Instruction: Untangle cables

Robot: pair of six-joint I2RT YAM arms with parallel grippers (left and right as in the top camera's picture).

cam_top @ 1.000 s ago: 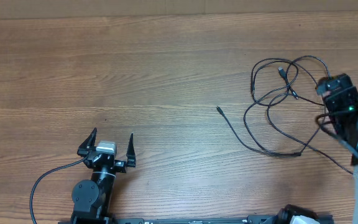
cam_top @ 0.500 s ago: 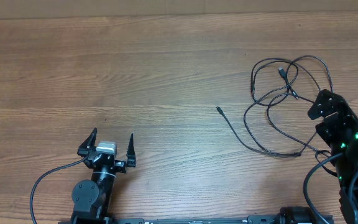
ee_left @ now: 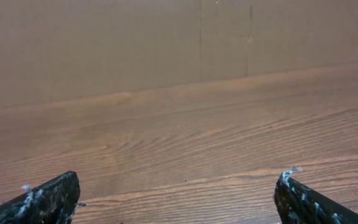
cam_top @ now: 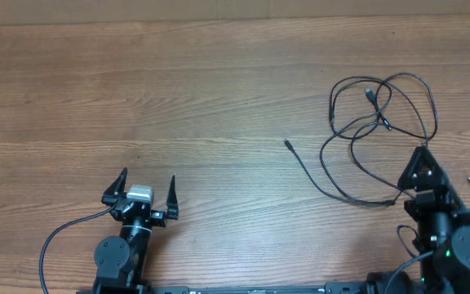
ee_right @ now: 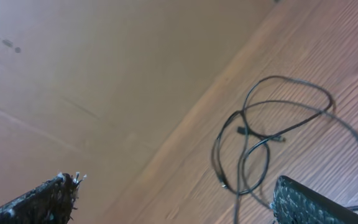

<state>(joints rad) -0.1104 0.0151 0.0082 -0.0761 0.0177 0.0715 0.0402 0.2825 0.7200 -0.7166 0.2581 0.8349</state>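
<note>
1. Beneath the cables (cam_top: 379, 120): wooden table (cam_top: 178, 98), the cords lying flat on it.
2. Right gripper (ee_right: 176, 186): held high above the table. Jaws spread wide, nothing between them.
3. Left gripper (cam_top: 148, 178): well apart from the cables. Jaws spread wide, holding nothing.
4. Cables: thin black cords in loose overlapping loops.
5. Plug tip (cam_top: 287, 144): one strand's end, trailing out of the loops toward the left gripper's side.

Thin black cables (cam_top: 365, 131) lie tangled in loose loops.
</note>
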